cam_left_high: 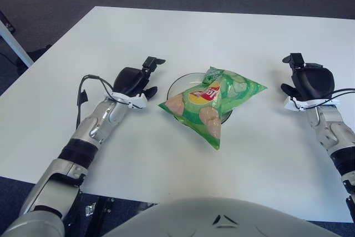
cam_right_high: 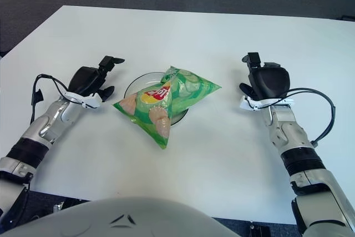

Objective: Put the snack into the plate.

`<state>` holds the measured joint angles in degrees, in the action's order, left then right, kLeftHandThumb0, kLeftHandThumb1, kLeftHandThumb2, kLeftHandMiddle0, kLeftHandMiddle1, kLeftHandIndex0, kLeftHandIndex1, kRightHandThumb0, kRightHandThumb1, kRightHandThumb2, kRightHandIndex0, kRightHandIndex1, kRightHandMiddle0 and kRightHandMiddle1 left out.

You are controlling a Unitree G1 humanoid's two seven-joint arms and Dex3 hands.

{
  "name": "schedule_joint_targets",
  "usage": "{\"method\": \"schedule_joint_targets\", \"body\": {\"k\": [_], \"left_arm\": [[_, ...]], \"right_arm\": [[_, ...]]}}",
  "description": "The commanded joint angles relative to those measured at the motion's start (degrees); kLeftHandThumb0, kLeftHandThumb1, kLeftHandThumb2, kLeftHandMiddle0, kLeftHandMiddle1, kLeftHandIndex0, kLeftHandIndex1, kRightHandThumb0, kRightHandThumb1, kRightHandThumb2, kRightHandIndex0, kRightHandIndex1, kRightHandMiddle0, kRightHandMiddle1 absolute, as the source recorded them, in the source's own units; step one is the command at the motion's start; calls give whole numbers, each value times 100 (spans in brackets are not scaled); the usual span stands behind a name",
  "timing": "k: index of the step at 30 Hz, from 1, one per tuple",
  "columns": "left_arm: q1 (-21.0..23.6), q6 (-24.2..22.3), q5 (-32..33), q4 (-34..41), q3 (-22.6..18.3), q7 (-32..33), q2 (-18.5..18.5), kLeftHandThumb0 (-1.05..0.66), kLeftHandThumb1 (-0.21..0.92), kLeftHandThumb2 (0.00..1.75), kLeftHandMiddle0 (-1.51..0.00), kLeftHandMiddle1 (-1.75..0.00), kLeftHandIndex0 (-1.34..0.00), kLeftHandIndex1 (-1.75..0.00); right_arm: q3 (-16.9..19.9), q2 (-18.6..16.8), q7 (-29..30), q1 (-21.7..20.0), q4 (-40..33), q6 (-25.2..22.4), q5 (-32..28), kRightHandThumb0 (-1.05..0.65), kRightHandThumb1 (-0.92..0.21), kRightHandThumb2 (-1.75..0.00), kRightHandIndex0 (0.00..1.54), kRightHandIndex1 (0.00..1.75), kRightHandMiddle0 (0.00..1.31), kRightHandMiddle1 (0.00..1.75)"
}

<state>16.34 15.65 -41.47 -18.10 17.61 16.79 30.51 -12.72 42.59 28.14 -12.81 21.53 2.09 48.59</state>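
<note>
— Left eye view: where's the snack (cam_left_high: 212, 99)?
— Lying across the plate (cam_left_high: 176, 84) mid-worktop (cam_left_high: 166, 31), overhanging its near rim.
— Hands?
— Left hand (cam_left_high: 137, 79) just left of plate, right hand (cam_left_high: 308, 81) well right; both relaxed, holding nothing.

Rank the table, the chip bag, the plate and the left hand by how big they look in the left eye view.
1. table
2. chip bag
3. and 4. unsure: the plate is mostly hidden under the bag, and the left hand looks similar to it.
</note>
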Motion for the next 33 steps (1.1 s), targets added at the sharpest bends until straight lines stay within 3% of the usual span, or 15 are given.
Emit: {"method": "schedule_joint_targets", "body": {"k": [1,23,33], "left_arm": [[-357,-55,-324,-342,286,-166,91,-18,28,149,-124,-175,0,-122],[-337,-58,-250,-349,315,-170,116,-18,28,156,-122,-175,0,-124],[-322,176,6,-419,238,-178,70,-20,30,153,-126,-175,-2,-128]], "right_arm": [[-236,-139,-333,539,297,-15,-14,60,-4,-166,85,175,3,122],[-147,-158,-210,551,347,225,-159,58,-6,-163,83,175,11,125],[298,-473,-121,623,342,559,-908,59,-5,-164,83,175,28,128]]}}
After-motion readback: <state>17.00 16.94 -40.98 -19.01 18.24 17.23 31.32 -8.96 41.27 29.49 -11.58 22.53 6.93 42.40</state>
